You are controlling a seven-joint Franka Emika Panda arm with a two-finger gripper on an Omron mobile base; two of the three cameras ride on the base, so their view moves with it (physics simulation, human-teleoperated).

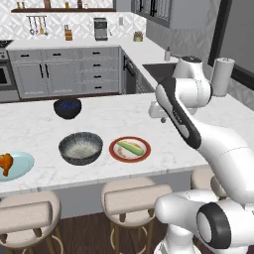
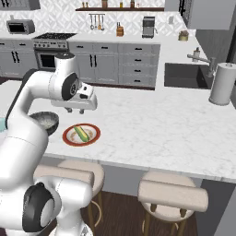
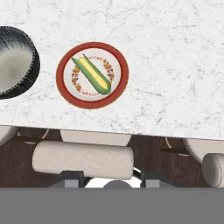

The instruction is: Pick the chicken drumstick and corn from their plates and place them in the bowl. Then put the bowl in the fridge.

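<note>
The corn [image 3: 92, 74] lies on the white plate with the red-orange rim [image 3: 61, 74] near the counter's front edge. Left of that plate stands the wide grey bowl [image 1: 81, 148], with nothing in it. Farther left, the chicken drumstick [image 1: 6, 162] rests on the pale light-blue plate [image 1: 21, 166]. My gripper [image 2: 76, 110] hangs above the counter, behind and to the right of the corn's plate [image 1: 130, 149], pointing down. Its fingertips [image 3: 72, 178] stand apart with nothing between them, so it is open. The fridge is out of view.
A smaller navy-blue bowl [image 1: 67, 107] sits behind the grey bowl. Padded stools [image 1: 136, 198] stand under the counter's front edge. A paper towel roll [image 2: 222, 84] and a sink [image 2: 184, 76] are at the far right. Bare marble stretches to the right of the plates.
</note>
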